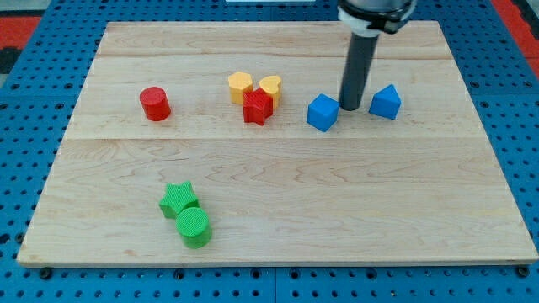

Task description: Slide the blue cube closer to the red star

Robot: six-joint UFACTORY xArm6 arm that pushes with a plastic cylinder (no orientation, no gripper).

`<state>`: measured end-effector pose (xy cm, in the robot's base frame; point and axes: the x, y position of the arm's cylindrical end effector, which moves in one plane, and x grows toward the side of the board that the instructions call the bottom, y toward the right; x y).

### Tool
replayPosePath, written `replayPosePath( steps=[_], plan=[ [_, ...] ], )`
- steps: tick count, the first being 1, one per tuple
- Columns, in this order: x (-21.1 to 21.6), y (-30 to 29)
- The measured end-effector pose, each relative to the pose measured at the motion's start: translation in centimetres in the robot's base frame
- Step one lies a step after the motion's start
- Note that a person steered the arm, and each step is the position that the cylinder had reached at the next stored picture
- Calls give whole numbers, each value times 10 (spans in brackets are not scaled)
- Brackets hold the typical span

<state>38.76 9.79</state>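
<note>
The blue cube (322,112) sits on the wooden board right of centre, near the view's top. The red star (258,107) lies to its left, with a gap of about one block width between them. My tip (350,108) stands just right of the blue cube, touching or nearly touching its right side, between it and a blue triangular block (386,102).
A yellow hexagon block (240,86) and a yellow heart (270,87) touch the red star's top side. A red cylinder (155,103) stands at the left. A green star (178,199) and a green cylinder (194,226) lie at the bottom left. The board (278,210) rests on a blue pegboard.
</note>
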Motion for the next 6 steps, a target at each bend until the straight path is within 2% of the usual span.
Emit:
replayPosePath(
  steps=[1,3,6],
  plan=[
    [4,-17],
    [17,14],
    [38,-26]
  ],
)
